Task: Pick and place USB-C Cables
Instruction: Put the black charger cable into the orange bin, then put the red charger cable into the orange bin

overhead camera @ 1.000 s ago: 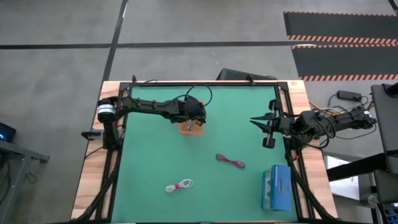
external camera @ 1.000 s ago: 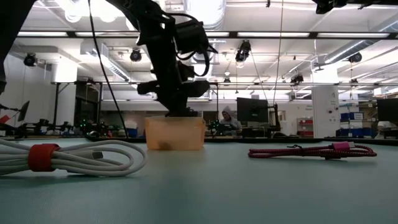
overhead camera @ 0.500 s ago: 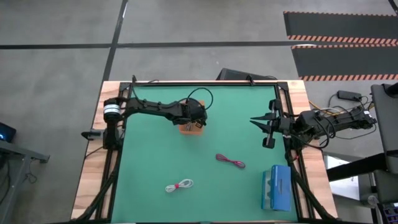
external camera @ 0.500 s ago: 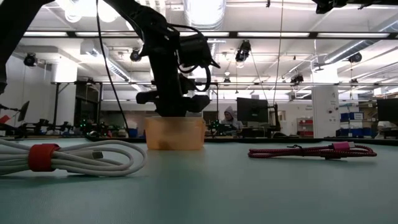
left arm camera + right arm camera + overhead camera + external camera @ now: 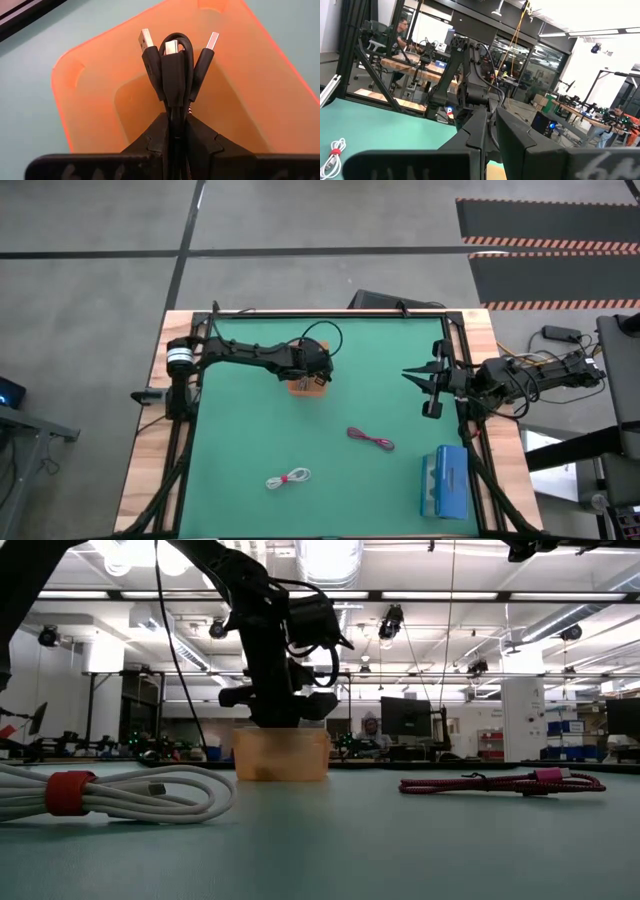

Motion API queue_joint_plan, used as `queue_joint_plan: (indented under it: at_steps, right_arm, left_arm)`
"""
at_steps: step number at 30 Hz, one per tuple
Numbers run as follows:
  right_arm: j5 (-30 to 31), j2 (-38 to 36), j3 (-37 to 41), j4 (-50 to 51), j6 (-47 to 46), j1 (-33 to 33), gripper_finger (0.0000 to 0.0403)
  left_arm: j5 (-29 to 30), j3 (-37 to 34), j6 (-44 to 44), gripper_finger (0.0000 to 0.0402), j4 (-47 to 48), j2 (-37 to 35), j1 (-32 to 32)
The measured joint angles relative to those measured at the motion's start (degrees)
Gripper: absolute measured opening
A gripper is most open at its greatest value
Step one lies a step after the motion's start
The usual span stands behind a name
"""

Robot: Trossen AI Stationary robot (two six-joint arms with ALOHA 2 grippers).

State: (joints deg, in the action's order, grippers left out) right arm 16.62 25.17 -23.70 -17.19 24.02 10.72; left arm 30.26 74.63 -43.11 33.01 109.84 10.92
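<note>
- The green worktop (image 5: 250,430) lies largely bare, with wide open room across its middle and its near-left part; a black frame runs along its edges.
- The left end effector (image 5: 312,375) sits directly over the orange bin (image 5: 303,386) in the far-centre of the worktop, its arm stretched in from the left edge and bent downward at the wrist.
- The left wrist view shows its fingers pinched tight on the black cable (image 5: 173,70), a folded bundle with plugs pointing out, held above the bin's open mouth (image 5: 95,80).
- At table level the same end effector (image 5: 280,720) hangs just at the bin's rim (image 5: 280,755).
- The right end effector (image 5: 428,385) waits near the right edge, held off the surface and pointing inward, well apart from the cables; its fingers are closed together with nothing between them, as its own wrist view shows.
- The dark red cable (image 5: 370,439) lies stretched on the worktop right of centre, between the bin and the blue box (image 5: 445,481).
- The white cable (image 5: 288,478), coiled and bound with a red tie, lies near the front edge, well apart from the rest.
- The blue box rests at the front-right corner, just beside the frame.
</note>
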Motion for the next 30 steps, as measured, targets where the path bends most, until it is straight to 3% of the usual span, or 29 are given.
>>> queue_joint_plan:
  at_steps: [14, 24, 30]
  right_arm:
    - [0.0, 0.0, 0.0, 0.0, 0.0, 0.0, 0.0033]
    - [0.0, 0.0, 0.0, 0.0, 0.1, 0.0, 0.0033]
    - [0.0, 0.0, 0.0, 0.0, 0.1, 0.0, 0.0033]
  left_arm:
    - [0.0, 0.0, 0.1, 0.0035, 0.0, 0.0, 0.0]
    - [0.0, 0.4, 0.8, 0.0121, 0.5, -0.1, -0.1]
    - [-1.4, 0.4, 2.2, 0.0141, 0.5, -1.0, -0.1]
